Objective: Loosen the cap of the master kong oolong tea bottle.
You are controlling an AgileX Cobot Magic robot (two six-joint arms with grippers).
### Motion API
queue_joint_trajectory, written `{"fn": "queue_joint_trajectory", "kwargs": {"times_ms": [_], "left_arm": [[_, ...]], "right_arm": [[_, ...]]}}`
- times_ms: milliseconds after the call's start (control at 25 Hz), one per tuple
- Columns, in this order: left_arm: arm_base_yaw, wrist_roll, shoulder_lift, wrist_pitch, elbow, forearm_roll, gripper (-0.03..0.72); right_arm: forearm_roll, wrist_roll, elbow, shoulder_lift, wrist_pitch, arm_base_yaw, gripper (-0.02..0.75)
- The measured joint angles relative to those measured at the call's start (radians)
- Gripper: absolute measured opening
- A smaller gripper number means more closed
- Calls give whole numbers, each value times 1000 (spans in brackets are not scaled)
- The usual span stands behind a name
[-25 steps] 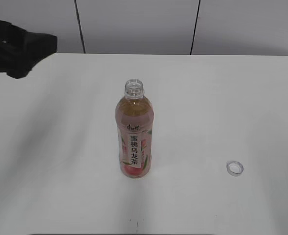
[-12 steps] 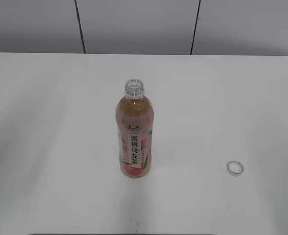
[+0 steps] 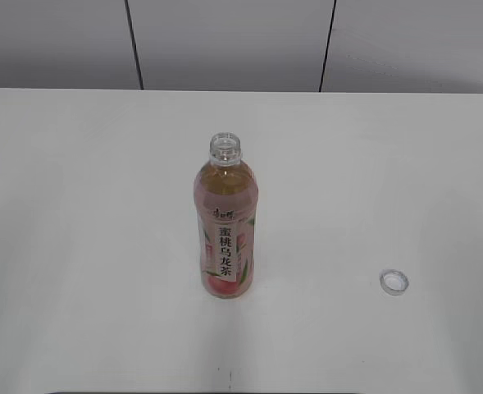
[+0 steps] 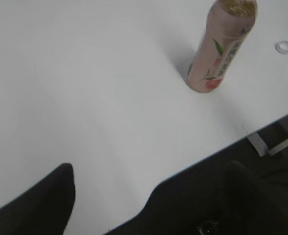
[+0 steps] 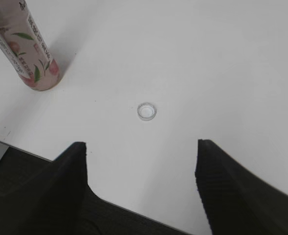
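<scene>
White table [image 3: 77, 246]: bottle [image 3: 225, 238] upright mid-table, neck bare; cap [image 3: 394, 281] lying apart toward right front edge, dead ahead of right gripper [image 5: 141, 161]. Both grippers wide open, empty; left gripper [image 4: 148, 196] farther off.

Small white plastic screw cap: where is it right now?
The small white plastic screw cap lies off the bottle, open side up on the white table, right of the pink-labelled clear tea bottle in the exterior view.

One master kong oolong tea bottle [image 3: 225, 223] stands on one white table [image 3: 77, 246]. One cap [image 3: 394, 282] lies loose on the surface. Two grippers are counted, a left gripper [image 4: 148, 196] and a right gripper [image 5: 140, 161].
</scene>
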Motion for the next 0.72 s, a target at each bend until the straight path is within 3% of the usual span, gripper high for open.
{"fn": "queue_joint_trajectory", "kwargs": {"times_ms": [320,720], "left_arm": [[0,135,-83,9,55,-81,563],[0,153,-83,-25,76,-84,563]], "right_arm": [[0,0,0,-1,0,0,524],[0,0,0,-1,-3,0,524]]}}
